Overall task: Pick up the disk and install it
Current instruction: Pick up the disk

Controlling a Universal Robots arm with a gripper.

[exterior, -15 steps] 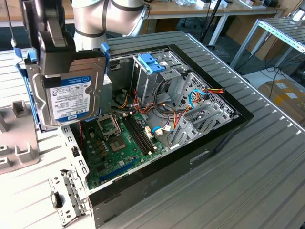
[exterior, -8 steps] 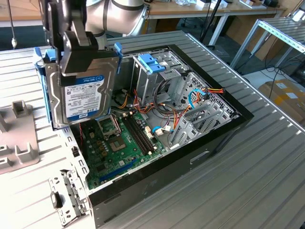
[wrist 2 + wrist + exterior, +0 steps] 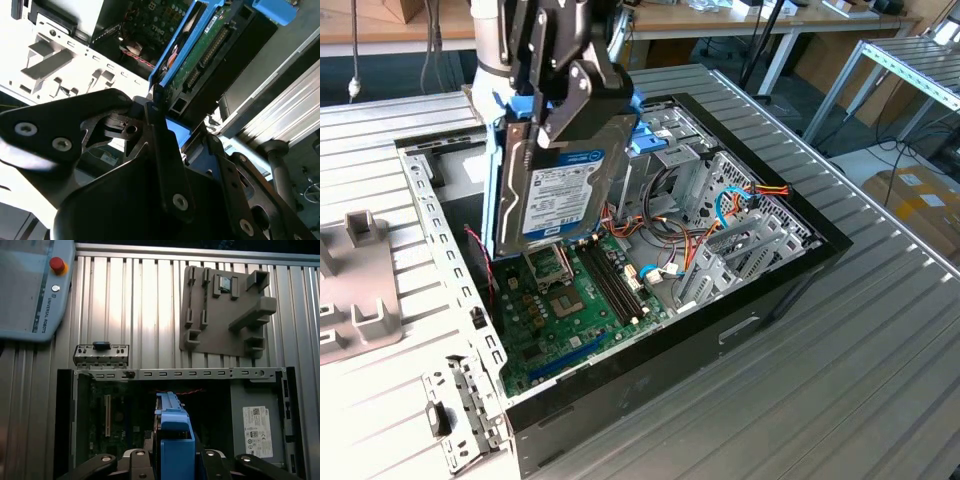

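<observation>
The disk [image 3: 555, 195] hangs tilted, almost on edge, above the open computer case [image 3: 720, 335], over the motherboard end nearest the exterior view's left. It has a dark body with a white and blue label and bright blue rails. My gripper [image 3: 568, 105] is shut on its upper end, black fingers clamped over the blue frame. In the second wrist view the disk [image 3: 200, 55] shows its green circuit-board side between blue rails, held by my gripper [image 3: 165, 120]. In the first wrist view the disk's blue rail [image 3: 172, 435] stands edge-on between the gripper [image 3: 172, 462] fingers, above the case opening.
Inside the case lie a green motherboard [image 3: 560, 310], coloured cables and a metal drive cage [image 3: 740, 230]. A grey box with a white label [image 3: 257, 425] sits in the case. A grey fixture plate [image 3: 225, 305] and a teach pendant [image 3: 30, 290] rest on the ribbed metal table [image 3: 840, 380].
</observation>
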